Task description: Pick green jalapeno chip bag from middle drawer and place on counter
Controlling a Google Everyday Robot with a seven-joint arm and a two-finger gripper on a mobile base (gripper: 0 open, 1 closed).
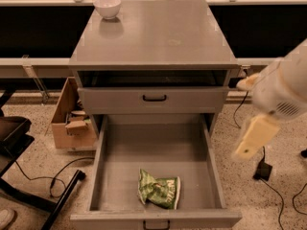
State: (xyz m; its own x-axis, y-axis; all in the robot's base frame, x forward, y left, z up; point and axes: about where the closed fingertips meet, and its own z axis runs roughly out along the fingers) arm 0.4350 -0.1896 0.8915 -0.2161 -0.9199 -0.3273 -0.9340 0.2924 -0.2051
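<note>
Shows the green jalapeno chip bag [159,189] lying crumpled on the floor of the pulled-out middle drawer [98,162], at the lower centre of the frame, close to the drawer's front wall and clear of both side walls. Places the gripper [254,138] at the right edge of the frame, outside the drawer's right wall and over the speckled floor, well apart from the bag. Shows it fully open; appears to hold nothing, with the bag untouched in the drawer. Puts the bag down and to the left of the gripper in the frame, with the drawer's right wall between the two. Lays the bag's long axis roughly across the drawer, left to right, slightly tilted. Calls, in all likelihood, for a swing leftward over that wall and a descent into the drawer before any grasp. Sets the counter [153,32] at the upper centre, carrying a white bowl [107,6] near its upper left corner, above a closed drawer front [153,99].
</note>
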